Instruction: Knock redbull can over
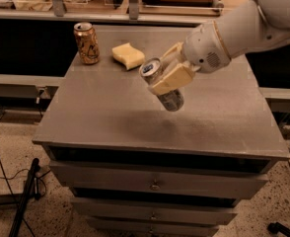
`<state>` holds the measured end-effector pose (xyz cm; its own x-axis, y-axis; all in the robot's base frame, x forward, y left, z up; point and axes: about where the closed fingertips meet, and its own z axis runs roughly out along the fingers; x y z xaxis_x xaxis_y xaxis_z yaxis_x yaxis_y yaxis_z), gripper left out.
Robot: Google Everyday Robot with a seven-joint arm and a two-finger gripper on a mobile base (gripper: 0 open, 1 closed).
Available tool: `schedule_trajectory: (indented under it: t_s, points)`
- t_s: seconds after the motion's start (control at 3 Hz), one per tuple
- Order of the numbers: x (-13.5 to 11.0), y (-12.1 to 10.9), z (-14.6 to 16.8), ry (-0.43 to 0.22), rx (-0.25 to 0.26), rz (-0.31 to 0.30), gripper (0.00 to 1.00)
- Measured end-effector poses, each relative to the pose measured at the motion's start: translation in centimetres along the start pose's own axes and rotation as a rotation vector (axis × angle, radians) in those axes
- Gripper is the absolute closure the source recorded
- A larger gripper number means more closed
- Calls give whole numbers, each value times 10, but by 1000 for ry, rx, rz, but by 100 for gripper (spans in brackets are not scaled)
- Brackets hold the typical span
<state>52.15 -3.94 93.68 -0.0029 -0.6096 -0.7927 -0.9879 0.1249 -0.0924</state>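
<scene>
While the pincer [161, 72] is clamped on the redbull can [165, 90], the can hangs tilted over mid-desk.

Grey desk [110, 125] with drawers fills the scene, and the white arm [243, 26] reaches in from the far right. One finger [172, 79] lies across the can's near side, the other sits behind it. Can top points far-left, base low and right. Base looks just off the surface with a shadow under it, but contact is unclear. Gold can [87, 43] stands upright at far left, the yellow sponge [128, 56] is just right of it, and both are apart from the redbull can. Best move, as I judge it: tip the can further left and bring it low until its side lies on the desk. Open the pincer only then, so the can doesn't bounce or roll off the near edge. Stay short of the sponge.
</scene>
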Motion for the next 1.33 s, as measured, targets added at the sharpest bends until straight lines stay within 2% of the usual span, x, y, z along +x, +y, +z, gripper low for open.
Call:
schedule_trajectory:
  t_s: [0.33, 0.67, 1.0, 1.33]
  points:
    - [-10, -3, 11, 194, -1, -69, 100]
    - [-8, -3, 19, 392, -1, -142, 100]
    - [4, -6, 23, 556, 18, -218, 100]
    - [16, -15, 25, 681, 44, -292, 100]
